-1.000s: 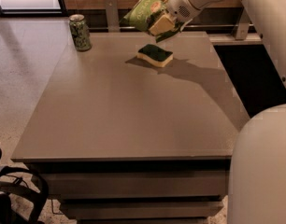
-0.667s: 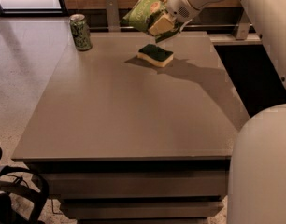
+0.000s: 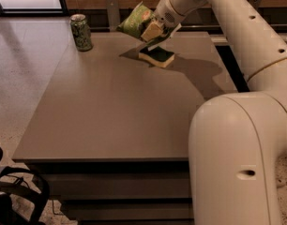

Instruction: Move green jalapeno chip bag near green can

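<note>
Gripper (image 3: 150, 31) aloft holding one bag (image 3: 133, 21), can on table

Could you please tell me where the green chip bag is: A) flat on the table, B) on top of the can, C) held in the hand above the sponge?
C: the hand grips the green jalapeno chip bag in the air over the sponge, apart from the green can.

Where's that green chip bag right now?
In the camera view the green chip bag hangs in the pincer above the far end of the table, just above the sponge; the green can stands to its left at the far corner.
</note>
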### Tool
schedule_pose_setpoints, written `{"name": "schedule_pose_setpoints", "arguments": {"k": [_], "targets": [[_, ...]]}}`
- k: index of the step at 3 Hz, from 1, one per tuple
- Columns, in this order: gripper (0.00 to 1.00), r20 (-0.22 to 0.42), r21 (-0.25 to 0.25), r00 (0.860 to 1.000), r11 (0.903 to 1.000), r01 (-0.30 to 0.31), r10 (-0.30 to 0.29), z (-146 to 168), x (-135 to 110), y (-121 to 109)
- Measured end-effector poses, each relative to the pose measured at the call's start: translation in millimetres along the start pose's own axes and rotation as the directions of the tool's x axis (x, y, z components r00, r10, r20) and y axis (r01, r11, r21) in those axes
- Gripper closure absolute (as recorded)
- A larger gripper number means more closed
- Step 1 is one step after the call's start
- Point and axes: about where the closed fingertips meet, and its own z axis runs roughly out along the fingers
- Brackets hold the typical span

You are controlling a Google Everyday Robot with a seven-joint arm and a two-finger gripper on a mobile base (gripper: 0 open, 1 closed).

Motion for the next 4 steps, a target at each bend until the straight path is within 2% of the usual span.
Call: {"name": "schedule_pose_setpoints", "arguments": {"k": [1,2,3,4], "targets": [[1.00,-0.035,-0.006,0.999,0.9998,-0.018,0.018,40.3,-0.8,-11.7],[1.00,-0.018,-0.004,1.000,1.0000,-0.008,0.008,57.9,-12.1,-17.1],[1.00,0.027,-0.011,0.999,0.9996,0.025,-0.025,63.4,-33.1,-15.3],[1.00,0.068,-0.030,0.997,0.9991,0.031,-0.029,73.6,-45.8,-11.0]]}}
